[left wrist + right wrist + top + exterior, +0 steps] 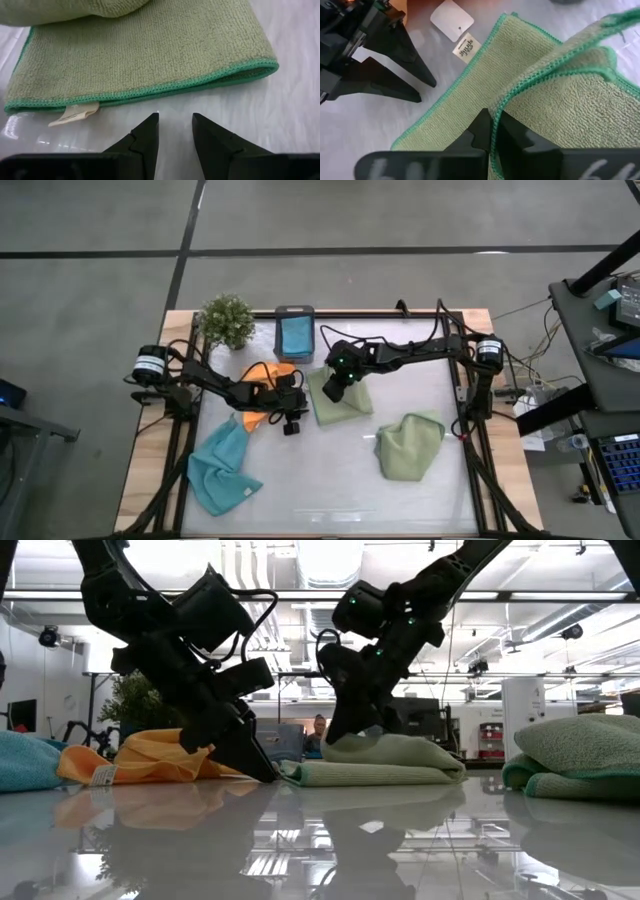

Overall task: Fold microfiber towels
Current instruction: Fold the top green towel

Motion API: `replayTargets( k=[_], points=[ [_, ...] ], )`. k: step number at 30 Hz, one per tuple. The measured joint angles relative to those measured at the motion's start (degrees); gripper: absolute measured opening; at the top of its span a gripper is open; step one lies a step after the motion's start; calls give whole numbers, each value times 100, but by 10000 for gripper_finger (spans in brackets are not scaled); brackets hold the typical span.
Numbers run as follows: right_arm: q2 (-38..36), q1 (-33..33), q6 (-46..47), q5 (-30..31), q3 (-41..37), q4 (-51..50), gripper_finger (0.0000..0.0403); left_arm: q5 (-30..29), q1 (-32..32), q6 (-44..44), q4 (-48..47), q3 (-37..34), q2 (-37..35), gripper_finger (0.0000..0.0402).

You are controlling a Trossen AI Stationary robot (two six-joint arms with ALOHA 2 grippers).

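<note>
At tabletop centre, my right gripper [493, 131] pinched sage towel [340, 398] hem; left gripper [175, 131], fingers spread, empty, just beside its labelled long edge.

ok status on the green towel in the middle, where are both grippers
Right gripper shut on edge of green towel, fold lifted. Left gripper open, at towel's near edge, holding nothing. Orange towel lies behind left arm, clear of the fold.

We see two black jointed arms with looped black cables; silver-capped base motors; a green light on the right arm; tapered, pointed matte black fingers [212, 137].
</note>
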Motion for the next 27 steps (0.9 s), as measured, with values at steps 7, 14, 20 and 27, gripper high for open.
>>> replayTargets(
  k=[7, 14, 20, 27],
  points=[
    [-7, 52, -51, 3, -11, 141, 69, 2, 0, 0, 89, -4, 0, 105],
    [-34, 157, -271, -35, -11, 361, 141, 2, 2, 0, 91, -4, 0, 105],
    [-559, 117, -755, -9, -22, -327, 183, 2, 2, 0, 89, -4, 2, 105],
    [-1335, -10, -849, 647, -541, -845, 194, 2, 2, -6, 91, -7, 1, 105]
  ],
)
